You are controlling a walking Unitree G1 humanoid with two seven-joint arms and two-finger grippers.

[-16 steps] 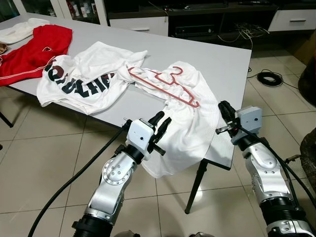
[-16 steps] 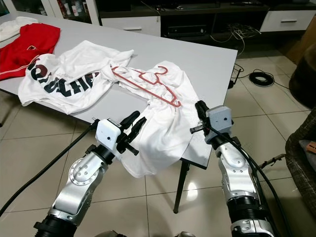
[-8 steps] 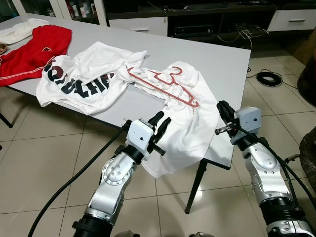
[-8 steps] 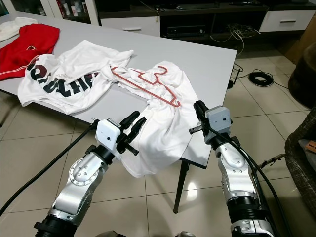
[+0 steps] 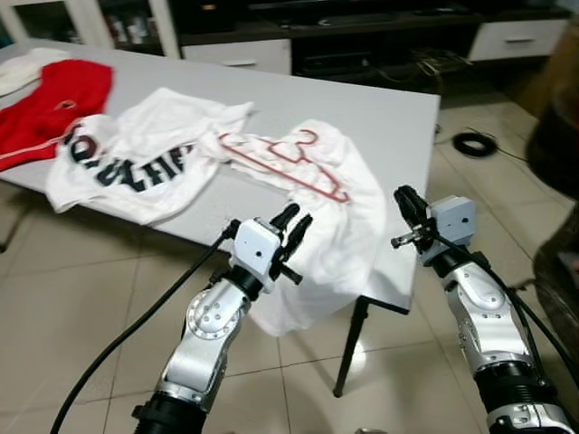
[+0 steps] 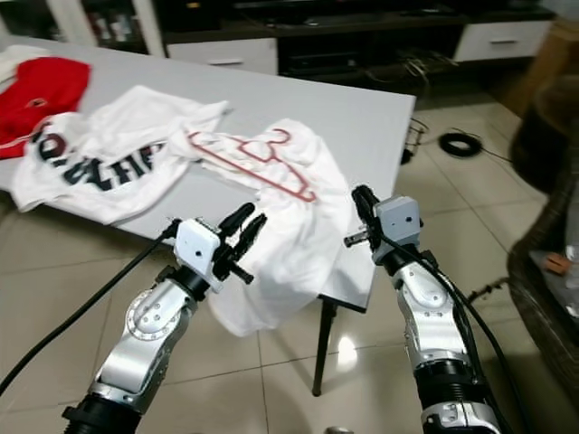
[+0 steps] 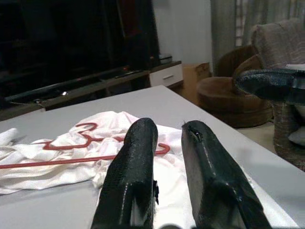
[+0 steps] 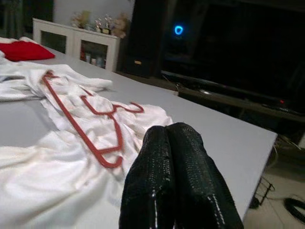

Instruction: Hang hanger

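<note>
Red hanger [image 5: 288, 164] lay flat on the white shirt [image 5: 348, 217] near the middle of the grey table [image 5: 398, 117], hook toward the far side, long bar running left to right and down toward the near-right edge. Partly threaded into the shirt by the look of it: left end of the bar went under bunched cloth, cannot tell how far in

Left gripper [image 5: 291, 228] hovered off the near edge of the table, in front of the hanging shirt hem, fingers slightly parted, holding nothing. Right gripper [image 5: 403, 201] sat at the near-right table edge, just right of the shirt, fingers [image 8: 177, 157] pressed together, empty. Both well short of the hanger

Handling, judged only: thin plastic, light, stiff but a bit springy, likely slick between hard pads. Lay flush on soft cloth, so pinching from above risked grabbing fabric with it. Best hold looked like the neck below the hook or the exposed right end of the bar, where the red stood clear of folds. Shirt soft and limp, half over the table edge, likely to drag along or slide off if the hanger was lifted fast

Printed white shirt [image 5: 127, 163] and red garment [image 5: 45, 104] further left, not involved
</note>
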